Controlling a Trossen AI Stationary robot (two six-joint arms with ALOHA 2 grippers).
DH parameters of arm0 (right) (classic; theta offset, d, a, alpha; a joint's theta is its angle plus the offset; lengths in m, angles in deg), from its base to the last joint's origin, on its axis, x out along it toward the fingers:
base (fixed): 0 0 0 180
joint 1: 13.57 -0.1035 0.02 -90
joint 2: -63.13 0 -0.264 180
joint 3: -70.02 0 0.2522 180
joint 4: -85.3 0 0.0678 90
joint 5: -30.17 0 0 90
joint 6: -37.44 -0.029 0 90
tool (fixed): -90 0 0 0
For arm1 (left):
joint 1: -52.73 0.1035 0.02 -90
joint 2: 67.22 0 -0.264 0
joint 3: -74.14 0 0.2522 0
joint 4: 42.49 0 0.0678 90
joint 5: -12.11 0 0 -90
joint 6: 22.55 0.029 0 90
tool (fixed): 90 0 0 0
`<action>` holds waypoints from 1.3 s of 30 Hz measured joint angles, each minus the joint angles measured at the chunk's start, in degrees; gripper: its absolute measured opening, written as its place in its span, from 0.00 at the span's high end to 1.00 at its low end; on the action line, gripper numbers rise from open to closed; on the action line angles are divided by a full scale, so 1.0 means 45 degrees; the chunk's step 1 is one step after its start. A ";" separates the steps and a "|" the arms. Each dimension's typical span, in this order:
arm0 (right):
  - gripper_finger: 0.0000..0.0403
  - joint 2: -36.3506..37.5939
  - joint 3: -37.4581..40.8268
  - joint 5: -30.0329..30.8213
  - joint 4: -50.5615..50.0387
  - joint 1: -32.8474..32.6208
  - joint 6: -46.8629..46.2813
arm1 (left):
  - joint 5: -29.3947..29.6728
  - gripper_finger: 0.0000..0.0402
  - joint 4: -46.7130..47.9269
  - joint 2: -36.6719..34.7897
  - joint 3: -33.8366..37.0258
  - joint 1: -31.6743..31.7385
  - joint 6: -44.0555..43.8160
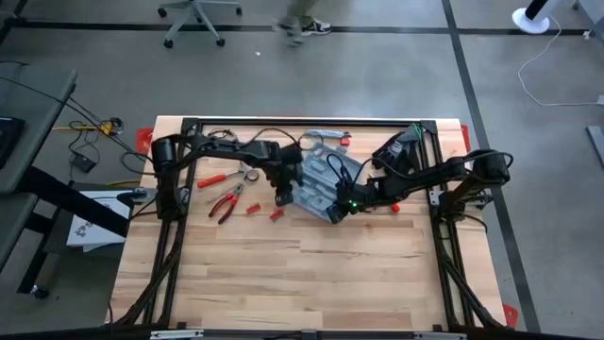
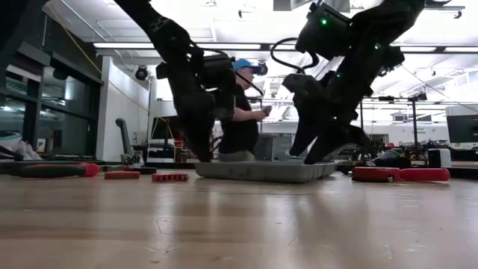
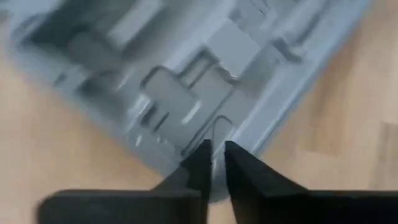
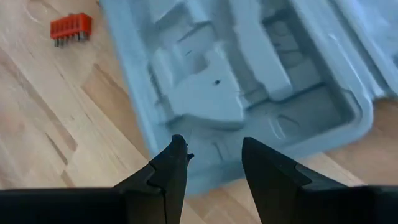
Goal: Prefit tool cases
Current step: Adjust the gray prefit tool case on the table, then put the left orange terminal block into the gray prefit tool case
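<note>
The floor was grey concrete with dark tape lines. A white wheeled office chair stood there. Long ceiling lights shone above.

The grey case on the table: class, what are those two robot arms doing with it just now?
Both arms are working on the open grey-blue tool case lying flat on the wooden table. The left gripper is pinched on the case's rim. The right gripper hovers open over the opposite edge. Red-handled pliers and small red parts lie beside the case, not yet fitted in. A person stands behind the table.
</note>
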State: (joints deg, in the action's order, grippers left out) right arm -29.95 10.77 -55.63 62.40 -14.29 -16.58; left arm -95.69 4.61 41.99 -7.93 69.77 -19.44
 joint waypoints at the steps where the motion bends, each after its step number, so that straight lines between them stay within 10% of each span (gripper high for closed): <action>1: 0.63 0.0006 0.0043 -0.0044 0.0046 -0.0025 0.0005 | -0.0232 0.97 0.0210 0.0064 0.0000 -0.0205 -0.0117; 16: 0.63 0.0068 0.0231 -0.0455 -0.0237 -0.0964 -0.0038 | -0.0668 0.99 -0.0649 -0.0369 0.0029 -0.3472 -0.2653; 32: 0.63 0.3740 0.0257 0.1508 -0.2071 -0.1552 -0.0499 | 0.4187 0.99 0.2325 -0.4057 0.0044 -0.3355 -0.3595; 39: 0.63 0.4260 0.0257 0.2172 -0.3969 -0.2073 -0.0565 | 0.5214 0.97 0.2347 -0.5751 0.2690 -0.3125 -0.5013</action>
State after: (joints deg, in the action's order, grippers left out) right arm -10.78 11.93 -45.85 44.53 -23.62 -19.12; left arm -72.22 15.17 16.11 4.18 55.70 -42.00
